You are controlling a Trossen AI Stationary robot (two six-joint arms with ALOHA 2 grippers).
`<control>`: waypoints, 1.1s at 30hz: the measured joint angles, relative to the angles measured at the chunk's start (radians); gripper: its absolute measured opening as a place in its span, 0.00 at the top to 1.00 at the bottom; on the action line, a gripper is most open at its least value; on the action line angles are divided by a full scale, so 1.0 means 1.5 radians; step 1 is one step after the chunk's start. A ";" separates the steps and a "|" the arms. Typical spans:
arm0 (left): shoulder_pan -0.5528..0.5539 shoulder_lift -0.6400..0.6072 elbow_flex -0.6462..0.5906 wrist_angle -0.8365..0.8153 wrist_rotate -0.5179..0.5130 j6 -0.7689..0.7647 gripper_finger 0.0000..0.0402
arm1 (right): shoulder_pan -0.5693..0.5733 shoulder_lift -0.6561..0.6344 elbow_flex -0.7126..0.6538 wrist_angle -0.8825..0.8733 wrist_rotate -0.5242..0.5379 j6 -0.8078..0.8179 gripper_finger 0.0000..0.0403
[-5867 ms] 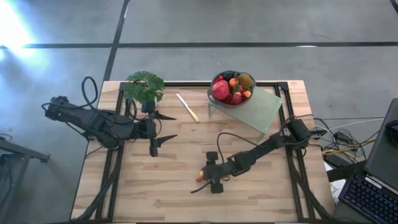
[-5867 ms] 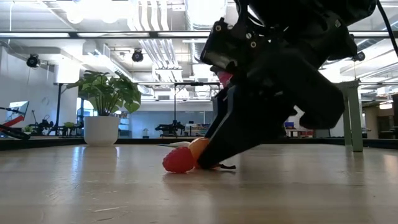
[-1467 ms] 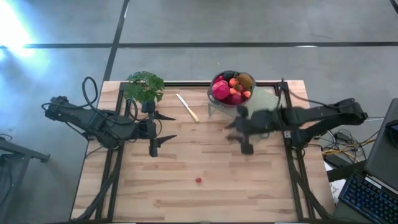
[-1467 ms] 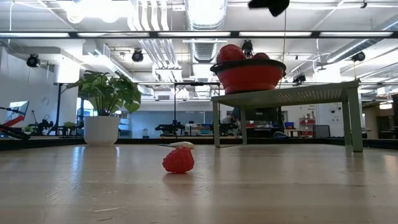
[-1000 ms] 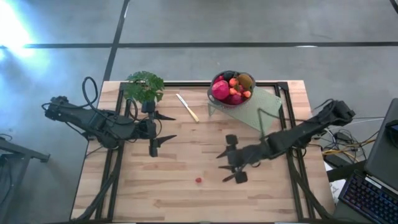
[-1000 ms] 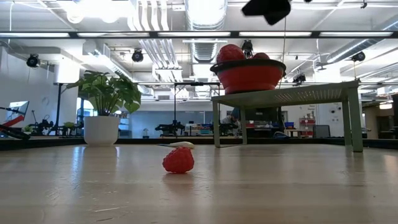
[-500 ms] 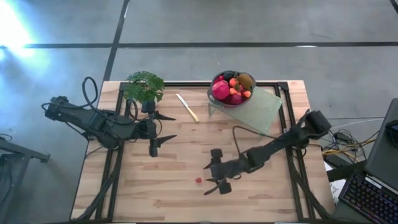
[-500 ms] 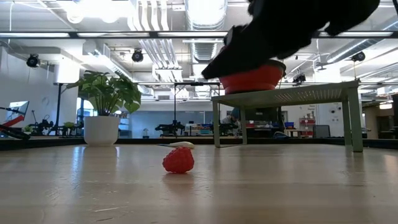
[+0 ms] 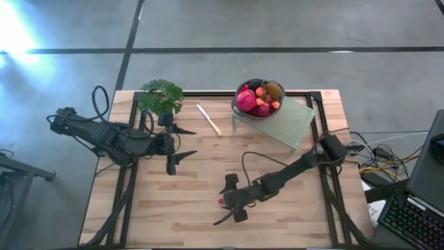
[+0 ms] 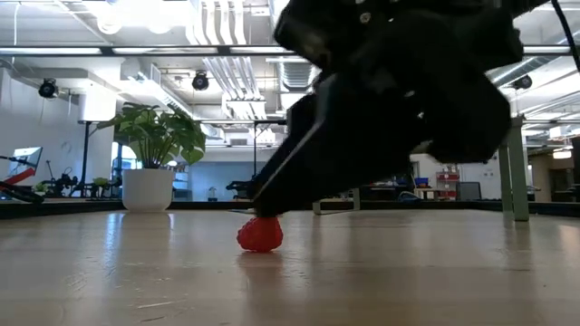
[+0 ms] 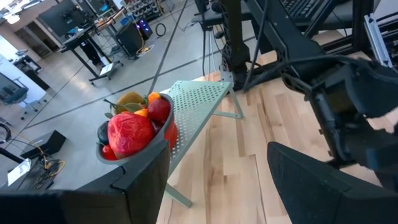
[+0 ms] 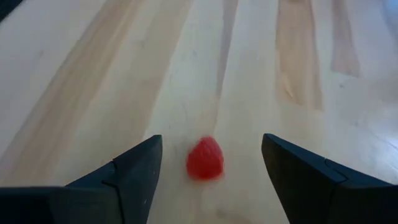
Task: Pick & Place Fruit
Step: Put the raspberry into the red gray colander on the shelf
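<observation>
Overhead, the right gripper [image 9: 223, 202] sits low near the middle of the bench's front half, fingers spread wide around a small red strawberry [image 9: 221, 201] lying on the wood. The left gripper [image 9: 182, 143] waits over the left half, near the plant [image 9: 161, 96], fingers apart and empty. A bowl [image 9: 259, 98] of fruit stands on a green rack [image 9: 295, 125] by the back edge, with a knife [image 9: 209, 120] between plant and rack.

At table height, the strawberry [image 10: 260, 234] rests on the bench with the dark gripper just above it.

From the left wrist, the bowl [image 11: 138, 132] of fruit sits on the rack's [image 11: 196, 107] end.

From the right wrist, the strawberry [image 12: 205, 158] lies between 2 wide fingers [image 12: 132, 167], touching neither.

Judged from this, the approach to pick is in hand; next the fingers should close on the berry gently, then lift it toward the bowl.
</observation>
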 joint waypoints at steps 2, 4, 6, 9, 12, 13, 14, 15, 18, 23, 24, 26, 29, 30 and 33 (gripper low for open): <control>0.000 0.000 0.000 -0.001 0.000 0.000 0.32 | 0.000 0.012 0.004 0.005 0.000 0.003 0.34; 0.000 0.000 0.000 -0.001 0.000 0.000 0.32 | -0.001 0.022 0.002 0.006 0.000 0.008 0.36; 0.000 0.000 0.000 -0.005 0.000 0.000 0.32 | -0.001 0.029 0.002 0.005 0.000 0.016 0.38; 0.000 0.000 0.000 -0.006 0.000 0.000 0.32 | -0.001 0.036 0.001 0.010 0.000 0.027 0.42; 0.000 0.000 0.000 -0.006 0.000 0.000 0.32 | -0.001 0.036 0.001 0.011 0.003 0.027 0.46; 0.000 0.000 0.000 -0.006 0.000 0.000 0.32 | -0.001 0.036 0.001 0.011 0.003 0.027 0.47; 0.000 0.000 0.000 -0.006 0.000 0.000 0.32 | -0.001 0.036 0.001 0.012 0.003 0.027 0.48; 0.000 0.000 0.000 -0.006 0.000 0.000 0.32 | -0.001 0.036 0.001 0.013 0.003 0.027 0.49; 0.000 0.000 0.000 -0.008 0.000 0.000 0.32 | -0.001 0.036 0.001 0.013 0.003 0.027 0.53; 0.000 0.000 0.000 -0.010 0.000 0.000 0.32 | -0.001 0.036 0.001 0.013 0.002 0.027 0.61; 0.000 0.000 0.000 -0.010 0.000 0.000 0.32 | -0.001 0.036 0.001 0.013 0.001 0.027 0.63; 0.000 0.000 0.000 -0.010 0.000 0.000 0.32 | -0.001 0.036 0.001 0.013 -0.001 0.027 0.66; 0.000 0.000 0.000 -0.010 0.000 0.000 0.32 | -0.001 0.036 0.001 0.013 -0.001 0.027 0.71; 0.000 0.000 0.000 -0.010 0.000 0.000 0.32 | -0.001 0.036 0.001 0.013 -0.001 0.026 0.72; 0.000 0.000 0.000 -0.009 0.000 0.000 0.32 | -0.001 0.036 0.001 0.013 -0.002 0.025 0.76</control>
